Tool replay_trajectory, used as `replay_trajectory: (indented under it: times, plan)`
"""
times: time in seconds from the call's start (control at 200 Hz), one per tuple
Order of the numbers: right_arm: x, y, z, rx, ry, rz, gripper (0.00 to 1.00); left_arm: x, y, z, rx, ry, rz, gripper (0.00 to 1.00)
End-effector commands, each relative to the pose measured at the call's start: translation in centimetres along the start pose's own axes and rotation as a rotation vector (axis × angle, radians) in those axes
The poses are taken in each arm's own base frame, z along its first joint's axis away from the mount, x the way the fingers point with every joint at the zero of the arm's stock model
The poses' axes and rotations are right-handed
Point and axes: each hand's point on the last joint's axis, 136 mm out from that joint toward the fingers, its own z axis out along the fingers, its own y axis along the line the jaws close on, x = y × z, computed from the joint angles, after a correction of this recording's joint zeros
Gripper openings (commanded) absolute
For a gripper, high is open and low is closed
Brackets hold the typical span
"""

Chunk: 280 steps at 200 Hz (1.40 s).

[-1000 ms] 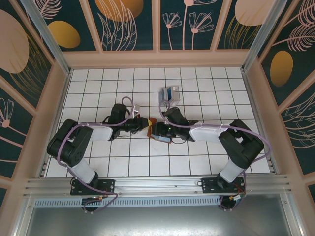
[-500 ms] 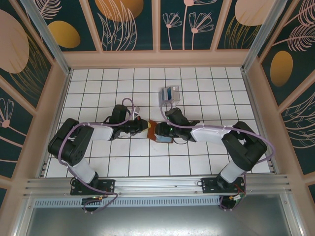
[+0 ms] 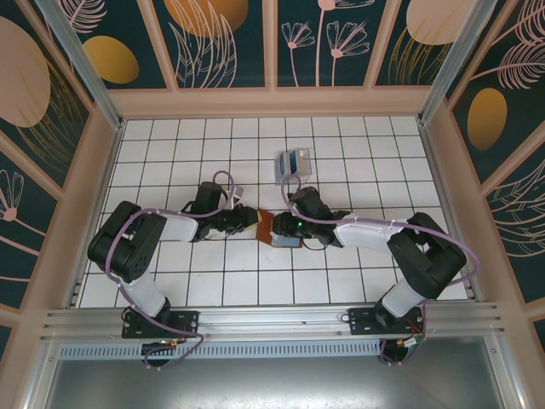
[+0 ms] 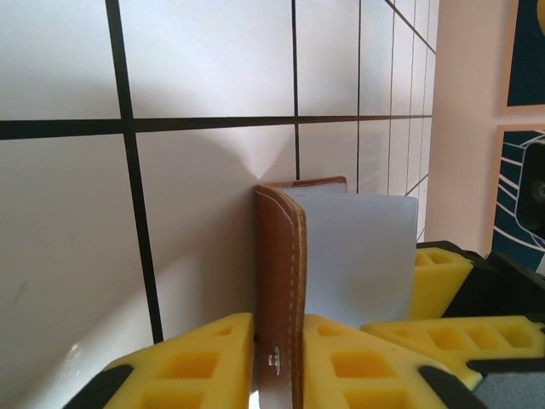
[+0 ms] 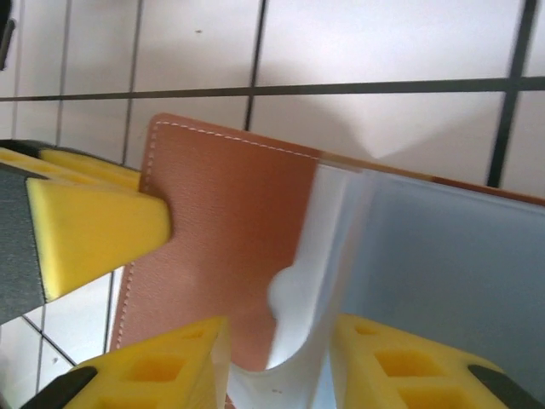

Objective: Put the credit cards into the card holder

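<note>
Because the card holder must stand open at mid desk, my left tool pinches its brown flap upright, while my right tool stands part open at the pale inner panel; whether that panel is sleeve or card I cannot tell.

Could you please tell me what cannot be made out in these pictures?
Top view: card holder mostly hidden under left gripper and right gripper.
Top view: contents of clear box too small to count.
Right wrist: credit card blurred; print unreadable, grip unclear.
Left wrist: card holder's lower end cut off by frame edge.
</note>
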Motion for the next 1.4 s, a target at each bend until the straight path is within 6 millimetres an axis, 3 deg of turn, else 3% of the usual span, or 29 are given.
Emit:
replay_trajectory:
  times: [0.0,0.16,0.275,0.375,0.571,0.686,0.866,1.171,1.326,1.396]
  plan:
    - [-0.5,1.8,0.3,-0.091,-0.005,-0.051,0.36,-0.7,-1.5,0.1,0.064,0.001,0.052,0.28]
    - [-0.2,3.3,0.2,-0.179,-0.002,-0.092,0.37,-0.8,-2.9,-0.2,0.123,-0.013,0.083,0.34]
    - [0.0,3.3,0.4,-0.194,-0.004,-0.097,0.34,-1.1,-3.5,-0.3,0.140,-0.015,0.092,0.35]
    - [0.3,3.3,0.5,-0.210,0.002,-0.100,0.30,-1.1,-3.1,-0.1,0.126,-0.016,0.091,0.37]
    - [0.6,1.5,0.9,-0.124,0.005,-0.076,0.27,-1.1,-1.8,0.3,0.087,-0.014,0.076,0.37]
    - [0.7,0.1,1.0,-0.050,0.006,-0.068,0.34,-1.1,-1.4,0.5,0.071,-0.009,0.076,0.37]
    - [1.1,-0.2,1.5,-0.039,0.030,-0.061,0.44,-1.0,-1.2,0.7,0.071,0.002,0.074,0.35]
    - [1.1,-1.4,1.7,0.025,0.033,-0.037,0.49,-0.8,-0.4,0.9,0.042,0.009,0.075,0.18]
    - [0.4,-1.7,1.0,0.061,-0.003,-0.028,0.51,-0.6,0.5,1.3,0.014,0.021,0.062,0.00]
    - [-0.5,-1.7,-0.3,0.070,-0.070,-0.017,0.51,-0.6,0.6,1.2,0.012,0.017,0.062,0.00]
